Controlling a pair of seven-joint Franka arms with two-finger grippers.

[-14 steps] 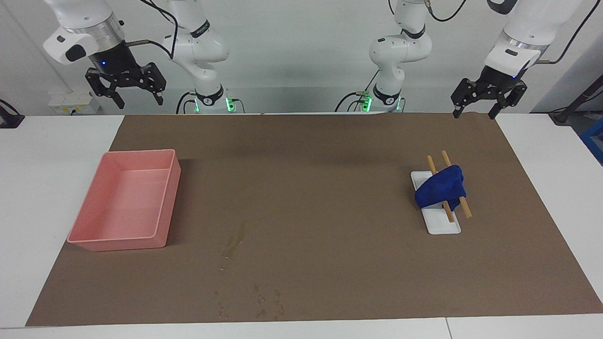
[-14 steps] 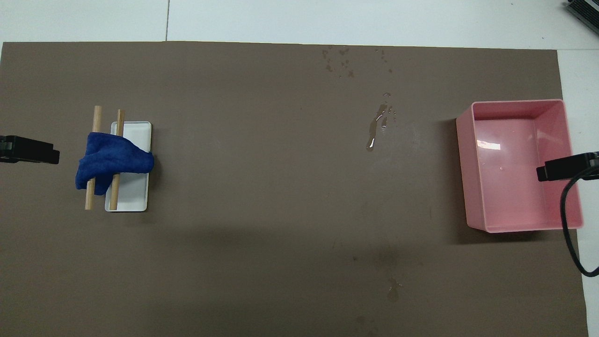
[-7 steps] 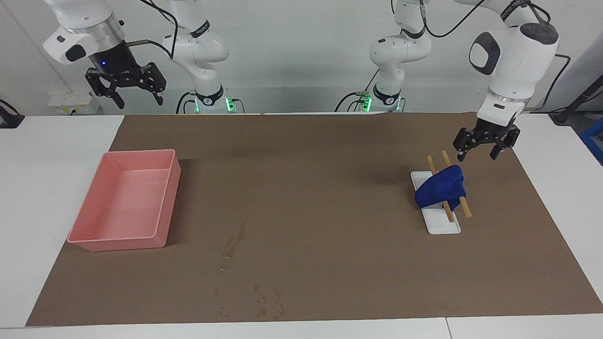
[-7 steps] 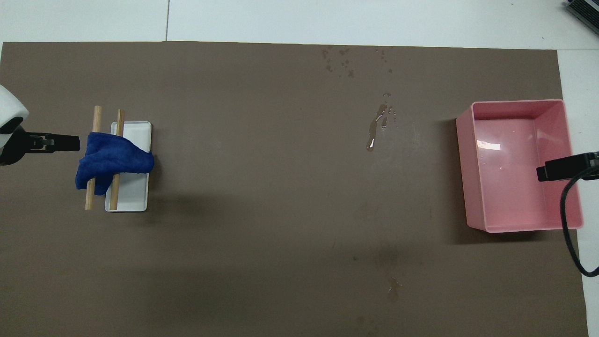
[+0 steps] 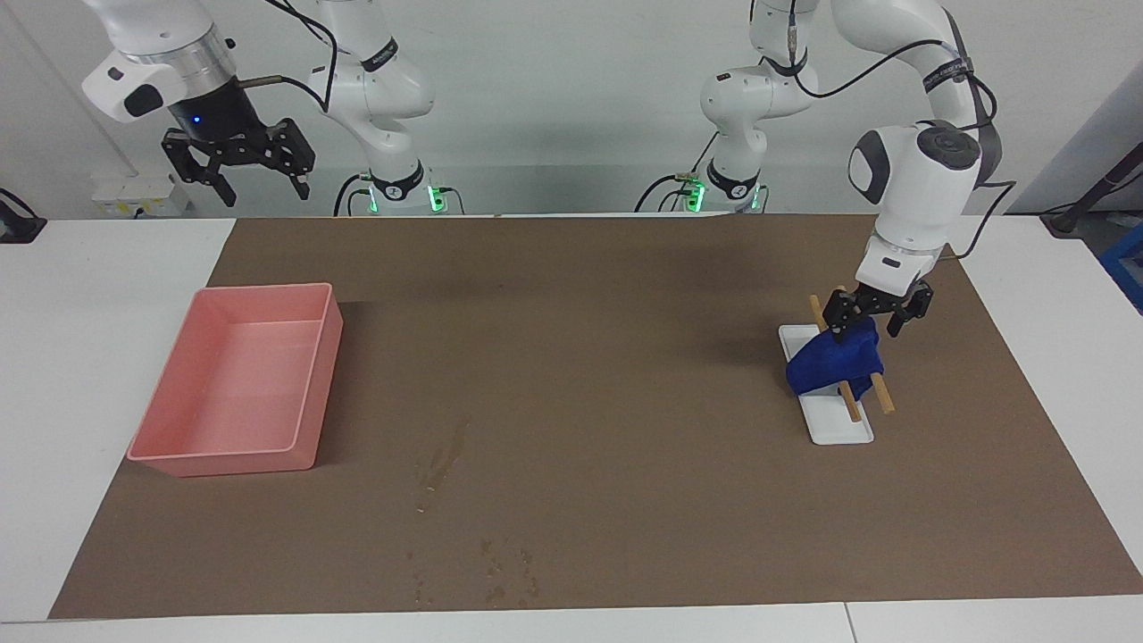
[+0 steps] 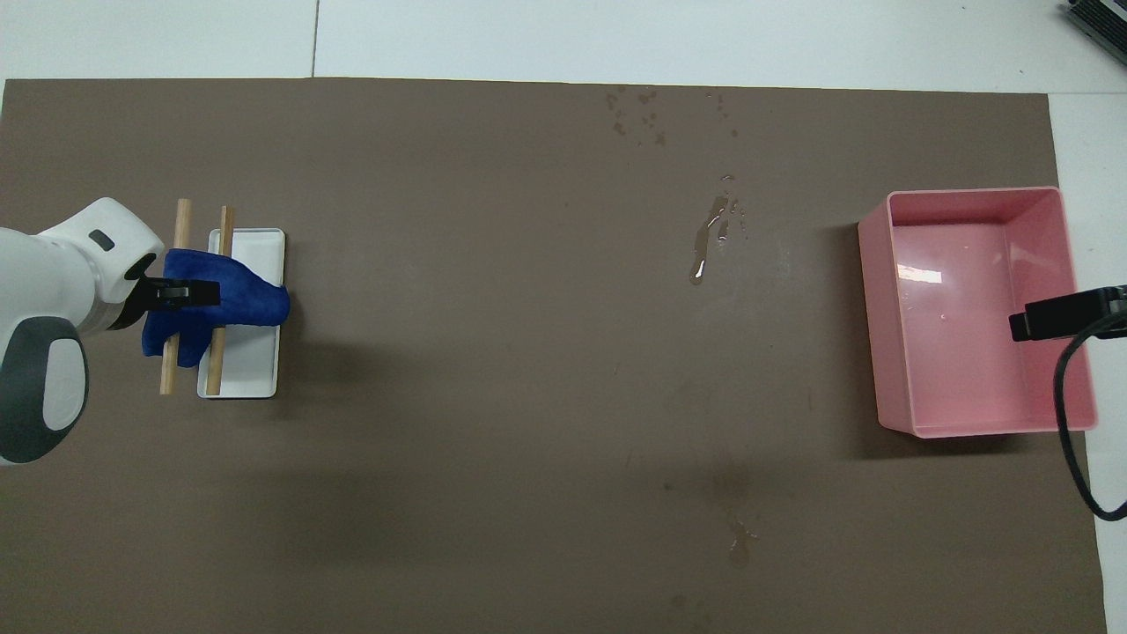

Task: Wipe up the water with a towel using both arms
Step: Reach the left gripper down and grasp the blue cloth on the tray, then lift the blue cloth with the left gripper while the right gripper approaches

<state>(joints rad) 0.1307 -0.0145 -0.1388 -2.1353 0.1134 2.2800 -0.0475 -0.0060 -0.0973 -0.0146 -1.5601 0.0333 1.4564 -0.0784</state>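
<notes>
The deep-blue towel (image 5: 838, 362) (image 6: 231, 299) lies draped over two wooden rods (image 5: 882, 393) (image 6: 181, 224) on a small white tray (image 5: 839, 429) (image 6: 251, 365) toward the left arm's end of the table. My left gripper (image 5: 868, 332) (image 6: 180, 293) stands open, its fingers straddling the upper edge of the towel. The water (image 5: 445, 460) (image 6: 709, 239) is a glossy streak on the brown mat, with scattered drops (image 5: 504, 572) (image 6: 641, 114) farther from the robots. My right gripper (image 5: 239, 183) (image 6: 1052, 315) waits open, high over the pink bin.
A pink bin (image 5: 192, 446) (image 6: 889, 308) stands at the right arm's end of the mat. The brown mat (image 5: 625, 339) (image 6: 484, 396) covers most of the white table. A small wet spot (image 6: 738, 541) lies nearer the robots.
My left arm has swung down from high above the mat's edge onto the towel. The right arm has not moved.
</notes>
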